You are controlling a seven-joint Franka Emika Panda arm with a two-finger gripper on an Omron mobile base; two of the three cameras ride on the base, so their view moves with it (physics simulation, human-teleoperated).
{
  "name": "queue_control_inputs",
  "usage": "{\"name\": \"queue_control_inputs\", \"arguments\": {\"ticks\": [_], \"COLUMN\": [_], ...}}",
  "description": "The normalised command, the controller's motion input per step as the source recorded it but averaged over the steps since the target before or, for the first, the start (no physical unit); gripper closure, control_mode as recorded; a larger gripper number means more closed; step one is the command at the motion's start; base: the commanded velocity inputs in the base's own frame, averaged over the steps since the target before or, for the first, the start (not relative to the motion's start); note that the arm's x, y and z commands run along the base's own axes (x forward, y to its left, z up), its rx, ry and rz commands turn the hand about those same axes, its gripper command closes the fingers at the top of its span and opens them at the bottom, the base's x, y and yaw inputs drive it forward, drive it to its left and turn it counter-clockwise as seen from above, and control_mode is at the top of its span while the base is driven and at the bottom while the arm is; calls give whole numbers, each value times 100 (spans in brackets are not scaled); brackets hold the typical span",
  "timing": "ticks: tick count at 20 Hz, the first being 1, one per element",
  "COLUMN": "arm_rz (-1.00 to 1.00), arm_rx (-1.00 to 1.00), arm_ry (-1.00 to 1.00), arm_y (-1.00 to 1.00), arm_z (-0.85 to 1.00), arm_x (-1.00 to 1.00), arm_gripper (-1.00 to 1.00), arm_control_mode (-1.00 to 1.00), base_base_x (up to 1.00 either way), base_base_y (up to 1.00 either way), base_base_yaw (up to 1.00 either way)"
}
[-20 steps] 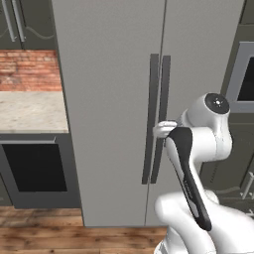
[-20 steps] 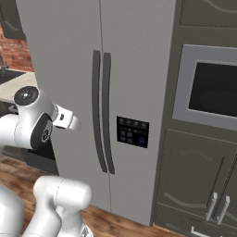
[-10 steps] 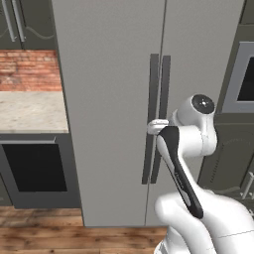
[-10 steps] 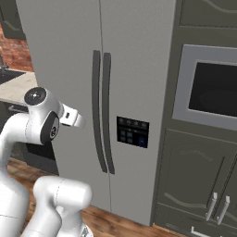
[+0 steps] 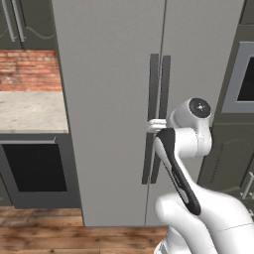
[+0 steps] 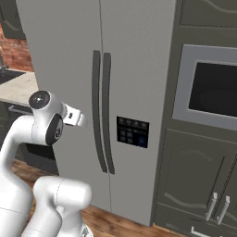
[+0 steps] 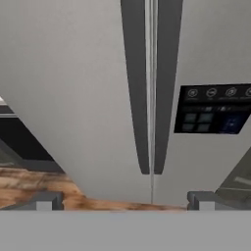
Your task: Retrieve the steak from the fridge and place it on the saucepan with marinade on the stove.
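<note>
Hand (image 7: 125,201) wide open — facing fridge (image 7: 73,73) handles (image 7: 138,98), doors closed.

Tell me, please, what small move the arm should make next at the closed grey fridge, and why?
Probably ease the open gripper forward onto one long dark vertical handle. The tall grey stainless two-door fridge is shut, so the steak cannot be reached, and the fingertips stand wide, short of the handles.

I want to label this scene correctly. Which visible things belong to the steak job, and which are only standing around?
For the job:
- tall grey two-door fridge, doors closed
- open white claw near its dark handles

Standing around:
- built-in steel-framed oven
- beige stone counter
- red brick wall
</note>
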Motion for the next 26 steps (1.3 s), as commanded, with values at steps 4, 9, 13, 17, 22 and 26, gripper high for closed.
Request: {"name": "queue_control_inputs", "arguments": {"ticks": [4,9,13,17,22,26], "arm_rz": [0,-4,-11,-10,-6,0], "arm_rx": [0,0,0,-5,-9,-6], "arm_ry": [-13,-3,10,7,0,-1], "arm_y": [0,-1,-12,-23,-31,-6], "arm_z": [49,34,3,-6,-26,-32], "arm_x": [0,4,24,25,28,34], "arm_gripper": [-100,-100,-100,-100,-100,-100], "arm_control_mode": [-100,-100,-100,-100,-100,-100], "base_base_x": [0,0,0,0,0,0], "base_base_y": [0,0,0,0,0,0], "base_base_yaw": [0,0,0,0,0,0]}}
